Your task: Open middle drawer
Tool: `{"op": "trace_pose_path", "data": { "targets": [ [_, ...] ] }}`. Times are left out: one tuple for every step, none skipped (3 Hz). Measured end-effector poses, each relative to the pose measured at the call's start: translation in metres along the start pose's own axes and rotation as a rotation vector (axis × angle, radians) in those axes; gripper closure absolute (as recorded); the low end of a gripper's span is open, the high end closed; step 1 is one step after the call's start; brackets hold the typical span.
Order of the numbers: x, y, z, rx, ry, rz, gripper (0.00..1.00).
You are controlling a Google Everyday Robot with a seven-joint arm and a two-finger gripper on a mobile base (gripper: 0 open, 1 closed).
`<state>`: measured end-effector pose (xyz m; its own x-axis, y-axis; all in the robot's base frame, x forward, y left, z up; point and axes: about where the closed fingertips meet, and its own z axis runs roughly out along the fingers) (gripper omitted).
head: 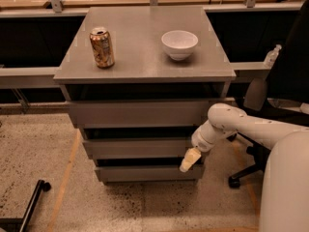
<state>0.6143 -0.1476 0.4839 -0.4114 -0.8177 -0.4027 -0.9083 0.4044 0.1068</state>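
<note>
The grey cabinet has three drawer fronts. The middle drawer [137,148] is the wide, shallow grey front, second from the top, with no handle. My gripper [189,160] hangs from the white arm at the drawer's right end, its cream fingertips [187,162] pointing down-left over the lower right corner of that front and the dark gap below it. The top front [140,113] sits above and the narrower lowest front [147,173] below.
A brown soda can [102,47] and a white bowl [179,44] stand on the cabinet top [140,66]. A black office chair [285,91] stands at the right behind my arm. A black wheeled leg [29,202] lies on the speckled floor at lower left.
</note>
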Motion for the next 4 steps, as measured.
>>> {"op": "trace_pose_path", "data": {
  "targets": [
    [0.001, -0.019, 0.004, 0.026, -0.018, -0.008, 0.00],
    [0.001, -0.038, 0.016, 0.029, -0.048, -0.003, 0.00],
    [0.002, -0.049, 0.025, 0.024, -0.062, 0.006, 0.00],
    [0.007, -0.051, 0.041, 0.001, -0.079, 0.033, 0.00]
  ]
}}
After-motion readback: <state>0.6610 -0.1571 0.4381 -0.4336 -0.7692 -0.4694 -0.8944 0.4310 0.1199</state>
